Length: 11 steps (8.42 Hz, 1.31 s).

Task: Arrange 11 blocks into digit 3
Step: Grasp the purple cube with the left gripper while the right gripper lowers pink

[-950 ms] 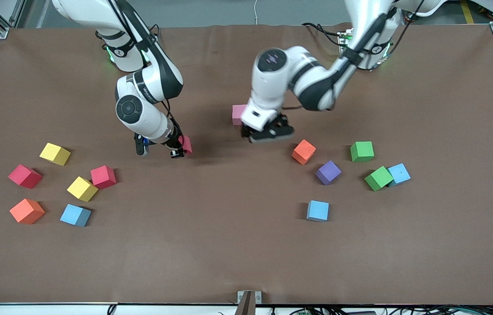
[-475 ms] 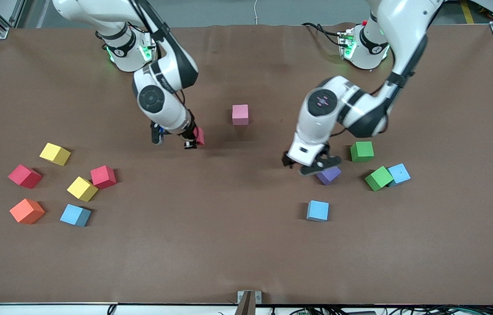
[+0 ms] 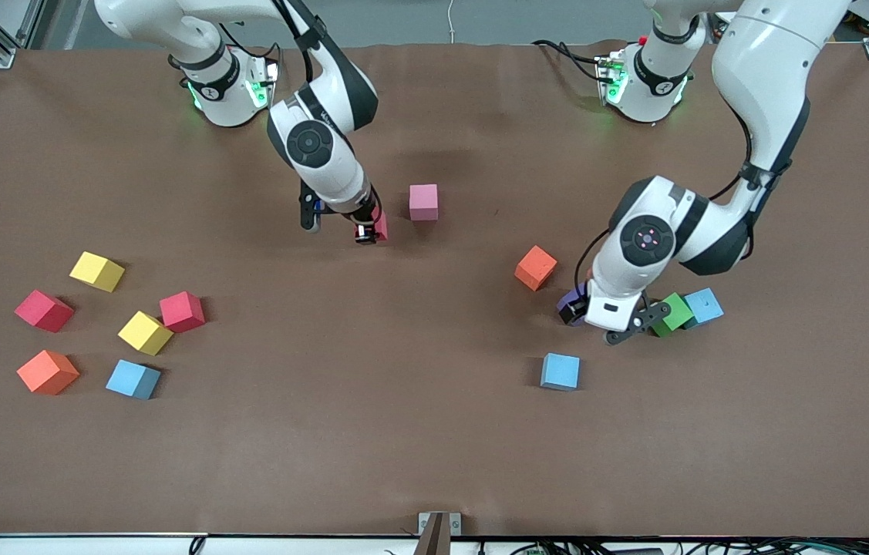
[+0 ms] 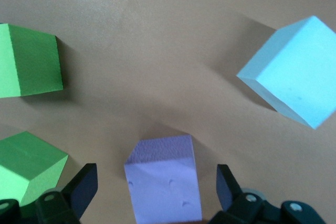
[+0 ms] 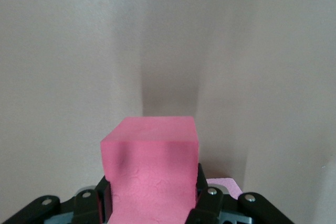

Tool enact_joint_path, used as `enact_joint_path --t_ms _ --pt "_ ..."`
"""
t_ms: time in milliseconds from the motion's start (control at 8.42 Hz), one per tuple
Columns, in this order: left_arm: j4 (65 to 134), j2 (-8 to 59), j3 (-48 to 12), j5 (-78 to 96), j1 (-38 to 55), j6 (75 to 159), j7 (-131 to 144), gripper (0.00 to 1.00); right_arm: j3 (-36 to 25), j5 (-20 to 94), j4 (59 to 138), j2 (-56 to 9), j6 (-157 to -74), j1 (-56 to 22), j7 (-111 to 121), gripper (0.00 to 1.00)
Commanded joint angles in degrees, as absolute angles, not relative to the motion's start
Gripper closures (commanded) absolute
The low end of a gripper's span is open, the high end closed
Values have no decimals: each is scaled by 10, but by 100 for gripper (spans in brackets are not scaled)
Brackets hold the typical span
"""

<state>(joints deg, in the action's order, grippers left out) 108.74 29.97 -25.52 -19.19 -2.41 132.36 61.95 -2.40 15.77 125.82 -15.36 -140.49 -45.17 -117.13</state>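
My right gripper (image 3: pixel 369 228) (image 5: pixel 149 195) is shut on a red block (image 3: pixel 380 225) (image 5: pixel 149 163), low over the table just beside the pink block (image 3: pixel 423 202) (image 5: pixel 224 184). My left gripper (image 3: pixel 605 321) (image 4: pixel 157 190) stands open with its fingers above the purple block (image 3: pixel 570 301) (image 4: pixel 164 179), not touching it. An orange block (image 3: pixel 535 267), two green blocks (image 4: pixel 29 61) (image 4: pixel 26 169) and light blue blocks (image 3: pixel 702 305) (image 3: pixel 560 371) lie loose around it. No digit 3 shape shows.
Toward the right arm's end lie two yellow blocks (image 3: pixel 97 270) (image 3: pixel 145 332), two red blocks (image 3: pixel 43 311) (image 3: pixel 182 311), an orange block (image 3: pixel 48 371) and a light blue block (image 3: pixel 133 378). The left arm hides one green block in the front view.
The left gripper swung from beside the pink block to over the purple block, staying open. The right gripper carried the red block toward the pink block.
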Motion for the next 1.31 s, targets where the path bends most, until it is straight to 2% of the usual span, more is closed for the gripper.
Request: enact_joint_path --t_ms 0,356,475,594,950,1069,1188 --pt "1123 294 -261 -203 -31 1369 643 0 -28 162 1286 -134 -1416 -478 -1202 94" --pt "1156 295 -260 -204 -30 1420 664 0 -28 162 1287 -137 -1417 -508 -1239 94" --pt "1158 298 -259 -203 -32 1425 667 4 -28 162 1287 -138 -1417 -510 -1239 94" --pt "1158 300 -258 -203 -34 1425 676 16 -28 162 1288 -141 -1429 -518 -1240 94" --pt "1159 295 -258 -203 -38 1421 715 66 -28 162 1288 -150 -1436 -525 -1252 93" --pt "1160 288 -259 -203 -38 1408 722 77 -28 162 1288 -156 -1436 -526 -1252 92" --pt "1153 268 -261 -203 -38 1382 749 79 -28 162 1287 -162 -1437 -532 -1253 91"
